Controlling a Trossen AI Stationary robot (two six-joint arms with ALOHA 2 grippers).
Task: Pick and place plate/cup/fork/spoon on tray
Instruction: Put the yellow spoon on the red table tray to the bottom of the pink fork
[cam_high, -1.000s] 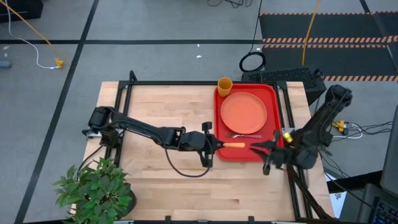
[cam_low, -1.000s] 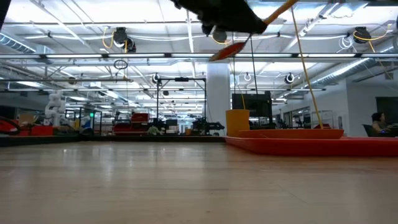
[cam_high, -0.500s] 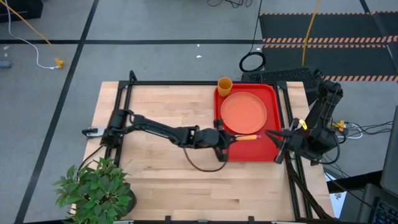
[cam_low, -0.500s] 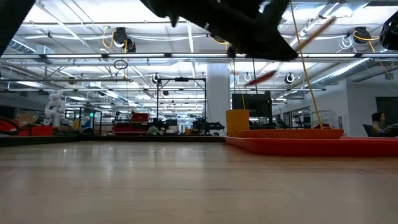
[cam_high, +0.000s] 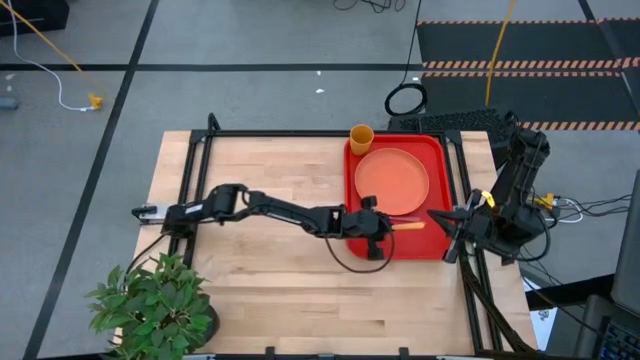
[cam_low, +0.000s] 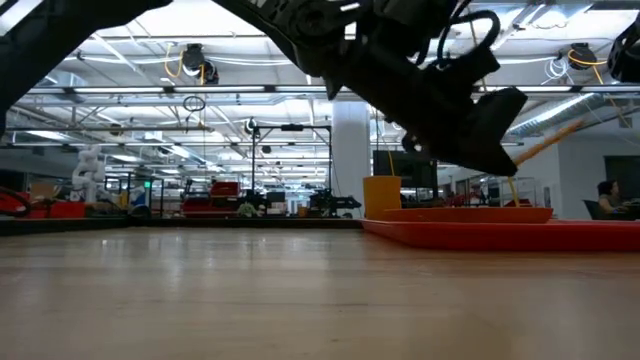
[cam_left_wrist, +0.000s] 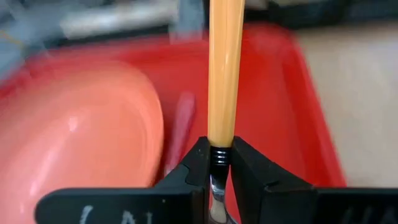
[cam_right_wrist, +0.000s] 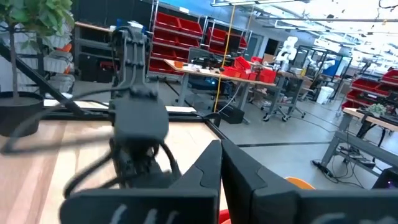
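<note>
The red tray (cam_high: 422, 246) lies at the table's far right. On it are the salmon-orange plate (cam_high: 392, 180), the orange cup (cam_high: 361, 137) at its far left corner, and the fork (cam_high: 396, 215) lying flat just on the near side of the plate; its pinkish handle shows in the left wrist view (cam_left_wrist: 179, 127). My left gripper (cam_high: 385, 226) is over the tray's near part, shut on the spoon (cam_high: 408, 225). The spoon's bowl is hidden behind the fingers. My right gripper (cam_high: 446, 232) waits, shut and empty, at the tray's right rim. My left gripper pinches the spoon between its two fingers where the orange handle meets the metal neck (cam_left_wrist: 219, 157). The fingers come slanting down from the table's left and lie along the spoon. The handle (cam_low: 555, 138) sticks out past the fingertips toward the right, tilted slightly up, clear of the tray (cam_low: 500, 232).
A potted plant (cam_high: 155, 300) stands at the near left corner. A black frame (cam_high: 200, 150) runs around the table. Bare wood (cam_high: 270, 180) lies left of the tray. The right arm (cam_high: 515, 190) stands close beside the tray's right side.
My left gripper has carried the spoon toward the table's right edge, from the tray's near left rim to over the tray, and has gone down. My right gripper has drawn back from over the tray's near right part to its right rim.
</note>
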